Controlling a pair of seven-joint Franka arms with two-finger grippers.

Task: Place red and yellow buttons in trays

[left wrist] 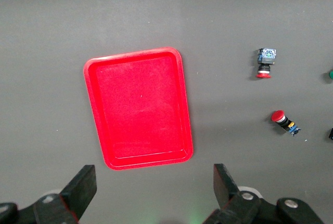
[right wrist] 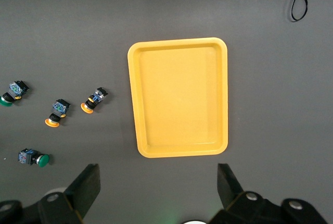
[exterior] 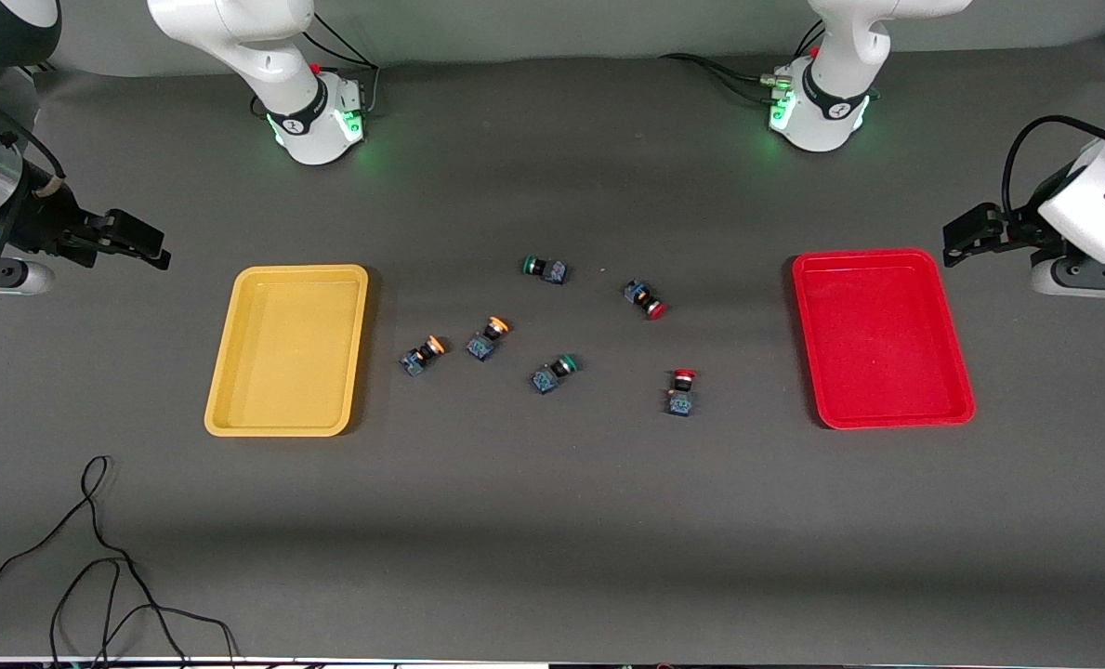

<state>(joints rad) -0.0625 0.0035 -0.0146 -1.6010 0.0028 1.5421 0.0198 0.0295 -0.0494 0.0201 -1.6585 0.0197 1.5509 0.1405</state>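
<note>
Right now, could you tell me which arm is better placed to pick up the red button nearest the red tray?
Left, probably. The left gripper hovers open beside the red tray, and that red button lies toward its end. The right gripper waits open by the yellow tray.

No text, number or brand can be read anywhere. The collars on the right arm's base [exterior: 315, 116] and the left arm's base [exterior: 826, 107] each carry a small dark mark — too small to make out — and nothing else bears lettering.
</note>
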